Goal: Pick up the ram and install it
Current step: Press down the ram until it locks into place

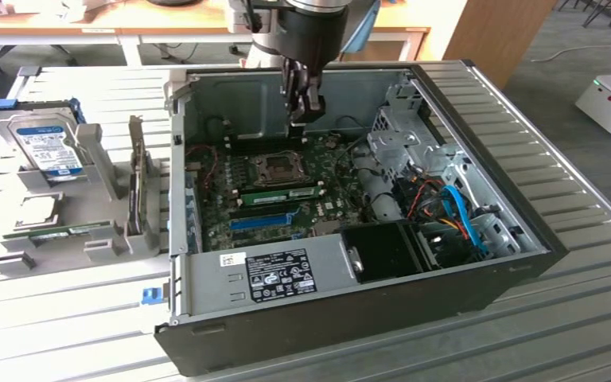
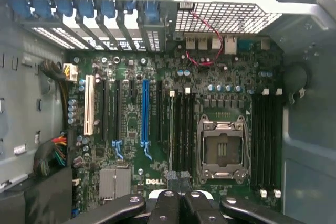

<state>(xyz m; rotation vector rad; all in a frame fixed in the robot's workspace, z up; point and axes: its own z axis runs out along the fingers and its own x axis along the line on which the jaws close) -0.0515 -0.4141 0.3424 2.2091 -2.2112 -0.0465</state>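
Observation:
The ram [image 1: 284, 193] is a narrow green stick standing in a slot on the motherboard, between the CPU socket [image 1: 280, 167] and the blue slot strip [image 1: 261, 220]. In the wrist view the ram [image 2: 171, 129] appears edge-on as a thin pale line beside the black memory slots. My gripper [image 1: 308, 115] hangs inside the open case, above the board and a little behind the socket. Its fingers are shut together, and I see nothing between them. In the wrist view the gripper [image 2: 178, 178] sits just off the end of the ram's slot.
The black computer case [image 1: 496, 274] lies open on a slatted metal table. A grey holder [image 1: 93, 239] at the exterior view's left carries a silver hard drive [image 1: 51, 151] and another green stick [image 1: 67, 231]. A black fan housing [image 1: 391, 251] and orange and blue cables [image 1: 454, 215] fill the case's right.

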